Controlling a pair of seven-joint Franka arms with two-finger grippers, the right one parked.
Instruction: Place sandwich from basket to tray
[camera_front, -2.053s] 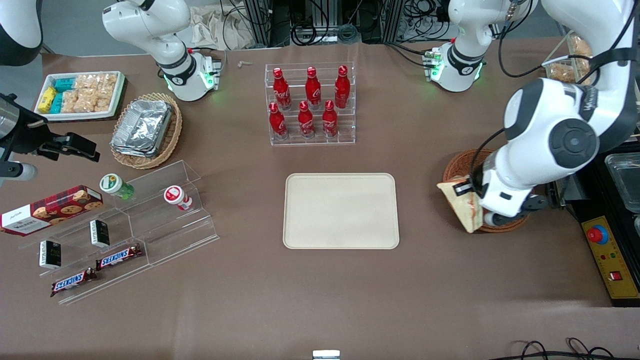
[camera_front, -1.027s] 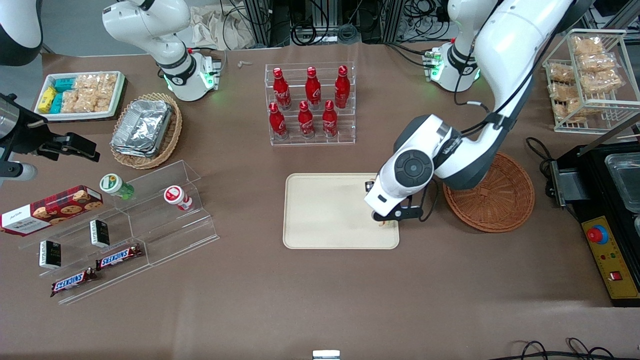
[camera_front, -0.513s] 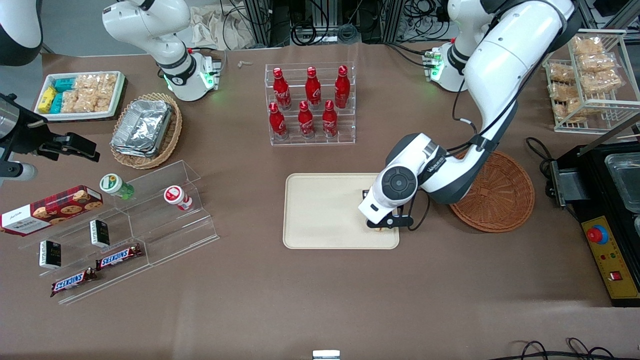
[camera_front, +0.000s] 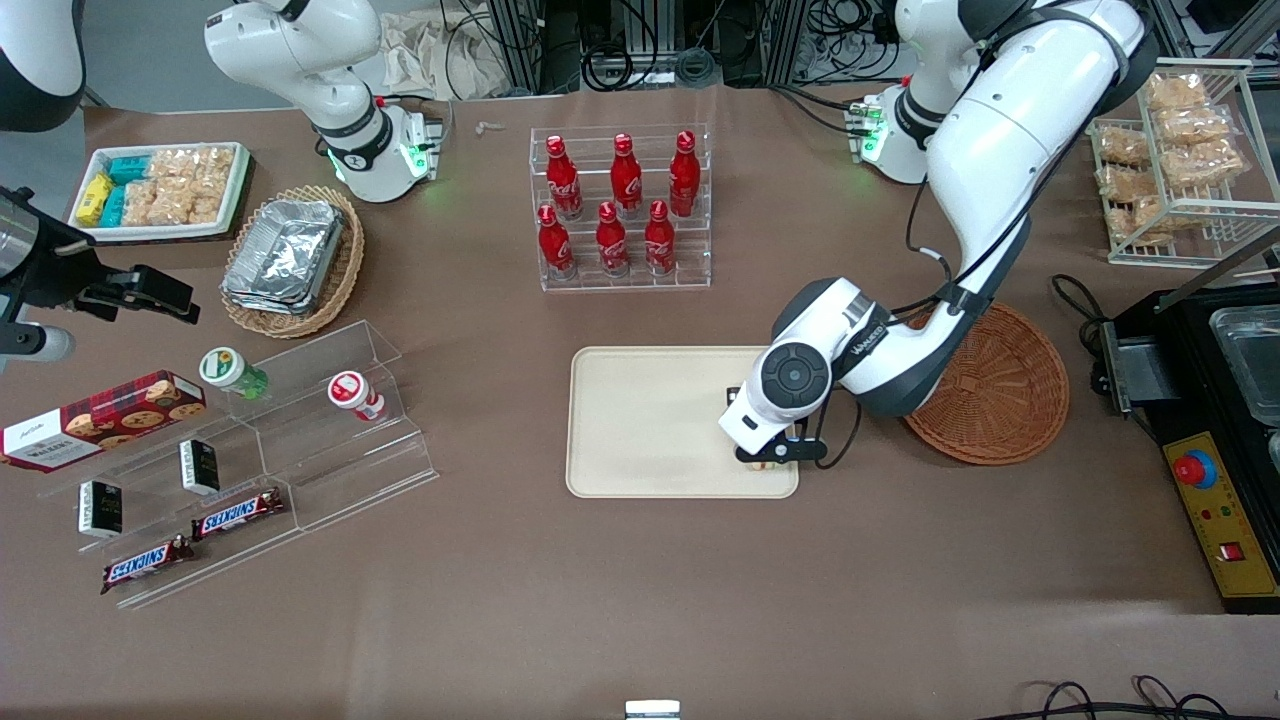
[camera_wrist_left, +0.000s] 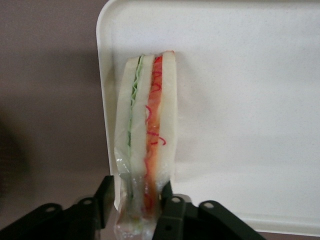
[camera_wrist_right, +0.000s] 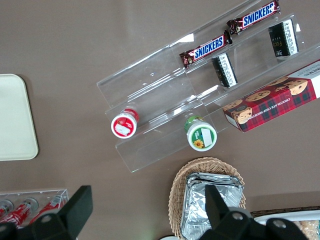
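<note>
Now the left arm's hand (camera_wrist_left: 134, 210) lets go of the triangular white-bread sandwich (camera_wrist_left: 146, 135) with red and green filling, its black fingers (camera_wrist_left: 104, 197) opening beside both bread faces. The wedge rests on edge on the cream-beige rectangular tray (camera_front: 650, 420), just inside the rim nearest the round reddish-brown wicker basket (camera_front: 1000, 395). That basket sits beside the tray on the brown bench (camera_front: 640, 600), toward the working arm's end.

A brown table (camera_front: 600, 600) carries the tray (camera_front: 640, 420), basket (camera_front: 1010, 400), bottle rack (camera_front: 620, 210) and clear snack shelf (camera_front: 300, 440); the gripper (camera_front: 768, 458) hovers over the tray.
</note>
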